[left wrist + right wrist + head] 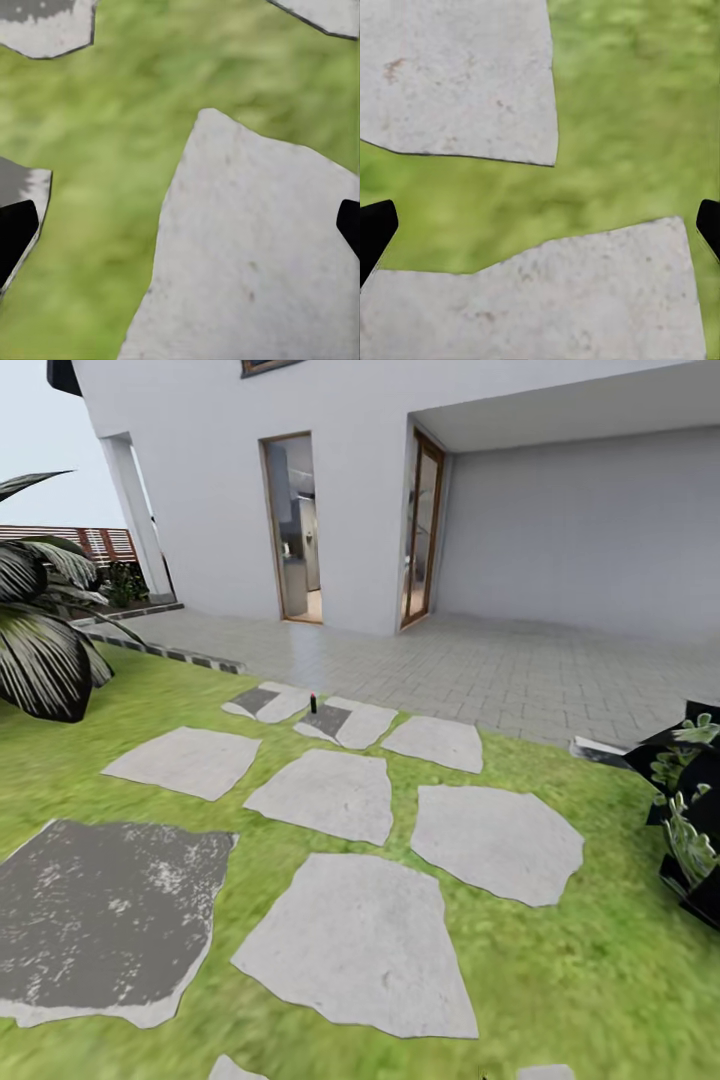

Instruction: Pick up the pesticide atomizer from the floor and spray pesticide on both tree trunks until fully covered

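I look across the garden lawn (560,970) with its grey paving slabs (360,945) toward the white house (200,480). Far ahead, a small dark object with a red top, which looks like the pesticide atomizer (313,703), stands upright between two slabs near the patio edge. Both trees and their trunks are out of view. My left gripper (180,232) hangs open over grass and a pale slab (255,255), with nothing between its black fingertips (15,240). My right gripper (540,225) is open too, above a grass strip between two slabs.
A broad-leaved striped bush (40,630) stands at the left. A dark leafy plant (690,810) sits at the right edge. A darker slab (100,920) lies near left. A tiled patio (500,670) and open doorways (292,530) lie ahead; the slat fence (100,540) shows far left.
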You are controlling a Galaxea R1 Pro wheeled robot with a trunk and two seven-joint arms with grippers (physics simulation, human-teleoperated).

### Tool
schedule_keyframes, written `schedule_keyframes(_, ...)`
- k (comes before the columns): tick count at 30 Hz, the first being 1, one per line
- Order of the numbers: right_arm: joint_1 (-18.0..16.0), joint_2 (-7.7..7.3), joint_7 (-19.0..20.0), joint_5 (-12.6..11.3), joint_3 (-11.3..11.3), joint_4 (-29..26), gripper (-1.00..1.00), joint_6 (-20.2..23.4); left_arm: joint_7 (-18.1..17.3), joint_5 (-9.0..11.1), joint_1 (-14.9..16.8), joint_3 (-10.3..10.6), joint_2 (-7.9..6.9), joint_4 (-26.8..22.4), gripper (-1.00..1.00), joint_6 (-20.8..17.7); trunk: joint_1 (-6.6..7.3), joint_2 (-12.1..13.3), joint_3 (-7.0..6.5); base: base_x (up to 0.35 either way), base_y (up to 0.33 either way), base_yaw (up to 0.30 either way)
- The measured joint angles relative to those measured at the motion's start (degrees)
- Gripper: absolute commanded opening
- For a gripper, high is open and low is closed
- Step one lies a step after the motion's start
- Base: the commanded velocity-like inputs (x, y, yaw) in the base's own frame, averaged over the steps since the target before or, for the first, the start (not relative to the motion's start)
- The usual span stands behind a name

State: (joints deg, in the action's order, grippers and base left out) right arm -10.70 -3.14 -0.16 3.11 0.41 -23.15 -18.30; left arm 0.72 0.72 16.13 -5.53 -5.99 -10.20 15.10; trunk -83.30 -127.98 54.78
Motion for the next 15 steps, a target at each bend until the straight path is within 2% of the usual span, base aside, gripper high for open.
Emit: schedule_keyframes(15, 0.0, -0.01, 0.0, 0.0, 0.0, 0.0, 1.00, 0.0, 0.0, 0.0, 0.0, 0.0, 0.00, 0.0, 1.00, 0.0, 0.00, 0.0, 0.00, 0.339, 0.000, 0.000)
